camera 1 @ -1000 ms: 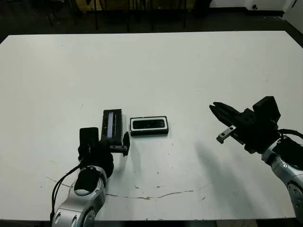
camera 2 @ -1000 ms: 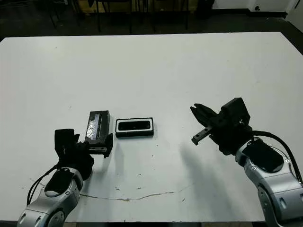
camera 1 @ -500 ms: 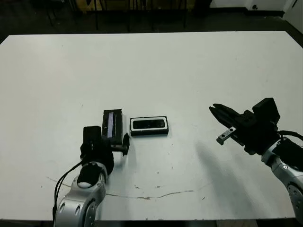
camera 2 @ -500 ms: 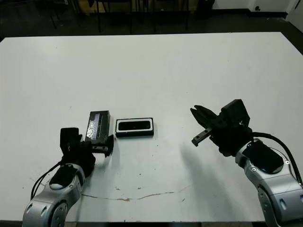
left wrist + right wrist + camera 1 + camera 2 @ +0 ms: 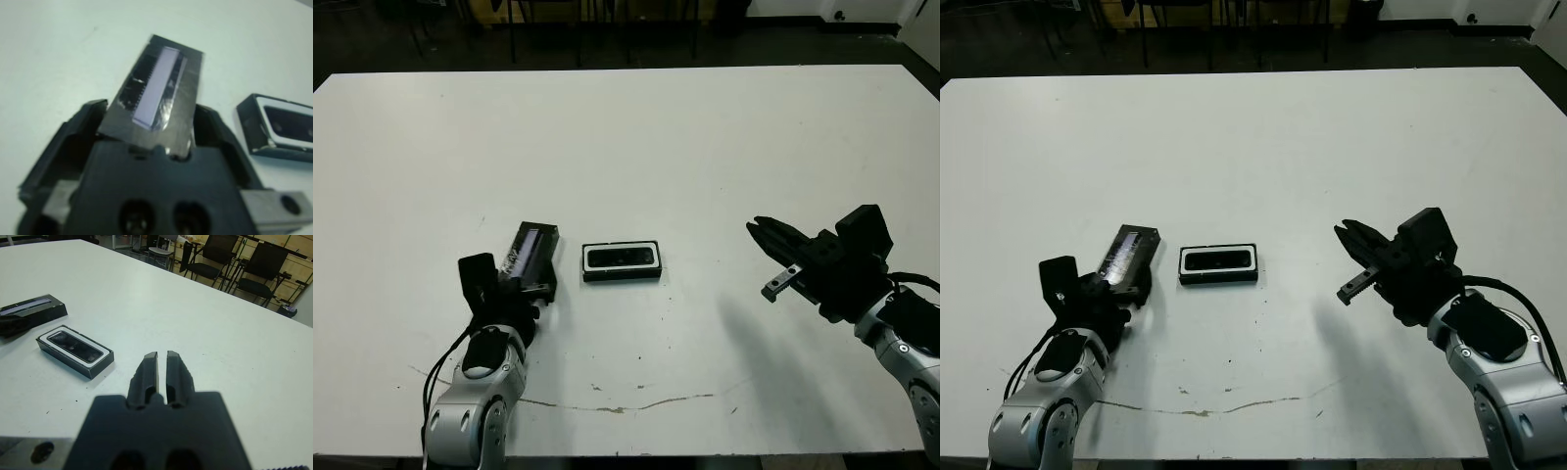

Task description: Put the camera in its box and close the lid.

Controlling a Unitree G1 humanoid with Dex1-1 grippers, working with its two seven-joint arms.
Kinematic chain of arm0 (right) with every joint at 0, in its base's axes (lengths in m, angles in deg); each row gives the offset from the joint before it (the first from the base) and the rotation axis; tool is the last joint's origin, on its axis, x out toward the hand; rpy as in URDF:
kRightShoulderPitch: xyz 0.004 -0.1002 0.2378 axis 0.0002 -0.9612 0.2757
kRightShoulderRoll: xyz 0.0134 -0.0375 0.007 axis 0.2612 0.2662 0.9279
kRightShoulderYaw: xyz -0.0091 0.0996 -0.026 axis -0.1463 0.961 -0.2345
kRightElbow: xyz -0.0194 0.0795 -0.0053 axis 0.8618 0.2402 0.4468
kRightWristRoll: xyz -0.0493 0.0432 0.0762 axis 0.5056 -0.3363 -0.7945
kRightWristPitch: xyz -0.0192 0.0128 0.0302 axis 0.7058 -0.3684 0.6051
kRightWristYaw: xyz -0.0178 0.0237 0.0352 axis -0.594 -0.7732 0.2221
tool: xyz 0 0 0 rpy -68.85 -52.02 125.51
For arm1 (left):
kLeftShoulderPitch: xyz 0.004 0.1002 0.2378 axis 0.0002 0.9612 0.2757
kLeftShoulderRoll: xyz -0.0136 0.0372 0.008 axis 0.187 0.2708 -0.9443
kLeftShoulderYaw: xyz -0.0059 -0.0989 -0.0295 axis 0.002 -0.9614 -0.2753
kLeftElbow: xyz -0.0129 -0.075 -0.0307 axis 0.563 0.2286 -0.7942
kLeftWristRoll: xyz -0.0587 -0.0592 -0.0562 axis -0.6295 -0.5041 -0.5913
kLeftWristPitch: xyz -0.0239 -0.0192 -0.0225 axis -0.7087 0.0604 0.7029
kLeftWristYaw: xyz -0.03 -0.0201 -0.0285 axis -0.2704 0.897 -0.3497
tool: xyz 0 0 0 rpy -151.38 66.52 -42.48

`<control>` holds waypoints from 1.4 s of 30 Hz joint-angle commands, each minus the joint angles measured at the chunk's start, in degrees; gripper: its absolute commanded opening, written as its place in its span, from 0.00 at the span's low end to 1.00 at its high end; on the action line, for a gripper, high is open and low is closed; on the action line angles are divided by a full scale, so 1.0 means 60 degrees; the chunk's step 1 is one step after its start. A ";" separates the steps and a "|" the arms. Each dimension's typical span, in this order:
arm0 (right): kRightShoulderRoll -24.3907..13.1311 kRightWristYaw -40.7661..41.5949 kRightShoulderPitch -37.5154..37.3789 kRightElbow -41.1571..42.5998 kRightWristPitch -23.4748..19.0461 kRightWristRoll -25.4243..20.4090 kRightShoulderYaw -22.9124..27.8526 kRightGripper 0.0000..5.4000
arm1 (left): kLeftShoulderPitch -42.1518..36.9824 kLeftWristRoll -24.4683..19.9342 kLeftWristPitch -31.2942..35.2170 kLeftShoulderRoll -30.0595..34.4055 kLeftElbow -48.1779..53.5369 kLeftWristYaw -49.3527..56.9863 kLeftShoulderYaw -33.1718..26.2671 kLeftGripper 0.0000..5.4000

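Note:
The box (image 5: 623, 275), a black tray with a white lining, lies in the middle of the table with the camera (image 5: 622, 258) inside its hollow. Just left of it my left gripper (image 5: 530, 281) is shut on the near end of the lid (image 5: 530, 247). The lid now lies diagonally, its far end leaning toward the box. In the left wrist view the glossy lid (image 5: 156, 83) sits between both fingers. My right gripper (image 5: 756, 229) hovers well to the right of the box, shut and holding nothing. Its wrist view shows the box (image 5: 61, 357) and the camera (image 5: 74, 344) ahead of it.
A thin brownish streak (image 5: 636, 404) marks the white table (image 5: 705, 147) near its front edge. Dark chairs (image 5: 220, 254) stand beyond the far edge.
My left gripper has closed on the lid and swung it from perpendicular to the box to a diagonal, shifting left. The right arm has hardly moved.

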 commanded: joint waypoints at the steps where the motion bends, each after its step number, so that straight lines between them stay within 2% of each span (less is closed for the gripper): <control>1: -0.0033 -0.0024 -0.0134 -0.0041 0.0047 0.0094 -0.0012 0.00 | 0.0468 -0.0119 0.0127 0.0396 0.0261 -0.0586 0.0296 0.58; 4: -0.0006 -0.0017 -0.0144 -0.0065 0.0113 0.0089 -0.0009 0.00 | 0.0588 -0.0052 -0.0141 0.1405 0.0744 -0.1539 0.0467 0.51; 6: -0.0006 -0.0037 -0.0151 -0.0058 0.0088 0.0072 -0.0002 0.00 | 0.0506 -0.0145 0.0189 0.2147 0.1296 -0.2139 0.0354 0.51; 9: -0.0008 -0.0033 -0.0149 -0.0052 0.0079 0.0047 0.0007 0.00 | 0.0257 -0.0447 0.0531 0.3148 0.2034 -0.2946 -0.0124 0.51; 13: -0.0041 -0.0104 -0.0117 0.0026 -0.0137 0.0026 0.0017 0.00 | -0.0410 -0.0664 0.0221 0.4583 0.2471 -0.3993 -0.1072 0.51; 18: -0.0069 -0.0085 -0.0066 -0.0038 -0.0071 0.0068 -0.0004 0.00 | -0.1730 -0.0939 0.0044 0.5853 0.2316 -0.4782 -0.2133 0.51; 22: -0.0050 -0.0098 -0.0031 -0.0059 -0.0063 0.0057 0.0012 0.00 | -0.3015 -0.1239 -0.0493 0.7017 0.1292 -0.6017 -0.2269 0.51; 26: -0.0073 -0.0179 0.0017 -0.0030 -0.0178 0.0078 0.0032 0.00 | -0.4385 -0.1442 -0.1181 0.8133 -0.0502 -0.7860 -0.1676 0.51; 31: -0.0094 -0.0172 0.0049 -0.0132 -0.0094 0.0051 0.0102 0.00 | -0.6356 -0.1492 -0.1654 0.8802 -0.3301 -1.0668 -0.0086 0.51; 37: -0.0059 -0.0099 0.0135 -0.0466 -0.0066 -0.0112 0.0326 0.00 | -0.8081 -0.1263 -0.1846 0.8540 -0.6125 -1.3396 0.1635 0.51; 42: -0.0074 -0.0010 0.0175 -0.0804 0.0232 -0.0020 0.0396 0.00 | -0.8520 -0.1042 -0.2528 0.7807 -0.7882 -1.4414 0.2235 0.51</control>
